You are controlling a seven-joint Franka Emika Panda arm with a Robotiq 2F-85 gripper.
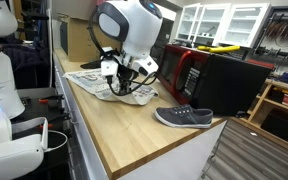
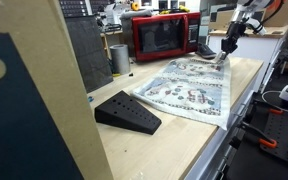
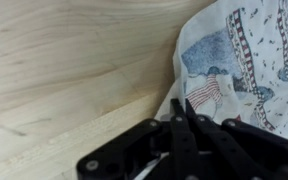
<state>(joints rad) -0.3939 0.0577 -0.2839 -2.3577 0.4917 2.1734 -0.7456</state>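
Printed cloth [image 2: 189, 90]: spread out on the wooden table [image 2: 174, 150], patterned side up, one edge rumpled under my tool in both exterior views
Gripper [image 1: 122, 90]: fully closed, with the fingers [image 3: 179, 130] meeting right on the cloth's edge; I judge they have a pinch of fabric, though the wrist view shows only a thin fold at the tips
Grip location: the end of the cloth that lies near the red microwave [image 2: 162, 36], low over the tabletop
Nearby: a grey shoe [image 1: 184, 117] sits on the same table, well apart from the cloth
Doing this well: I want fabric alone in the pinch, not the wood beneath, so I'd check in the wrist view that the fold is seated deep between the pads before I pull at all
Risk: I judge a shallow bite on the hem could slip free; a slow, level move would show me that early
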